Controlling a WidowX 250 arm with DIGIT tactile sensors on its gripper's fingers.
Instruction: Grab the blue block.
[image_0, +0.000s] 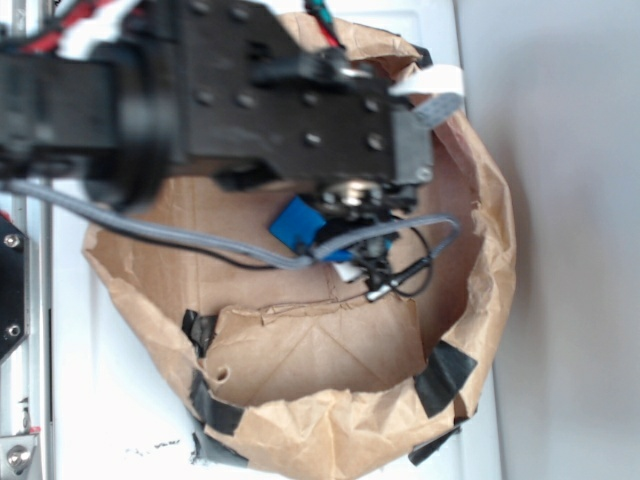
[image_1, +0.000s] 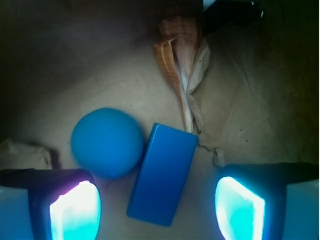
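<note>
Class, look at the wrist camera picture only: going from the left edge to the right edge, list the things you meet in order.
Left finger → blue ball → blue block → right finger. The gripper stands open, with the block lying between its fingers. I leave out the shell at the top, since it sits above the block and overlaps its place in the order.

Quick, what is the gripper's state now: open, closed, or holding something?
Gripper: open, holding nothing; the blue block lies between its spread fingers.
</note>
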